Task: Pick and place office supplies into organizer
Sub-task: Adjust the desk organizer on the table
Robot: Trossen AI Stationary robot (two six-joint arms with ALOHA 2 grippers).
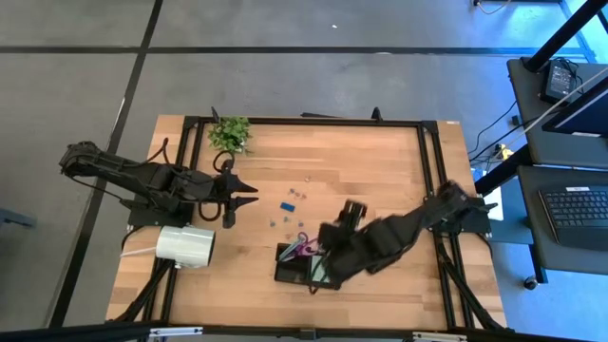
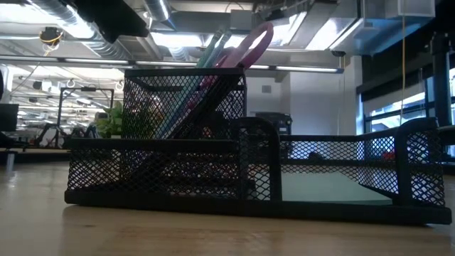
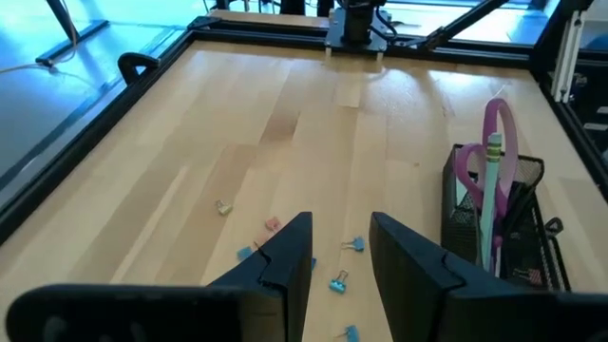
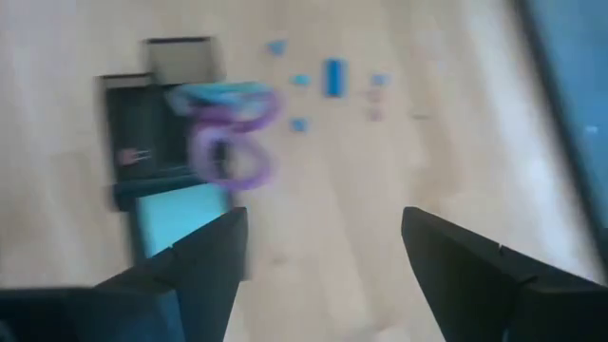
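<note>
Right gripper hangs over the black mesh organizer near the front edge of the bench, fingers spread wide with nothing between them, so my guess is it's done with whatever it carried there. Its own camera looks down between its fingers at bare wood, the organizer off to one side.

The purple-handled scissors stand handles-up in the tall cup section with a pale green pencil beside them, leaning on the mesh wall, which makes sense for long stuff that would tip out of a shallow tray. The pale green sticky-note pad lies flat in the low compartment, the only spot wide enough for it.

Left gripper hovers out over the middle of the bench toward its left side, jaws partway apart and holding nothing, pointed at the loose blue clips scattered mid-bench. Looks like those are next, and tiny clips on flat wood are fiddly to pinch.

A white roll sits near the front left corner, a small green plant at the back edge.

No brand, label or writing I can read anywhere
</note>
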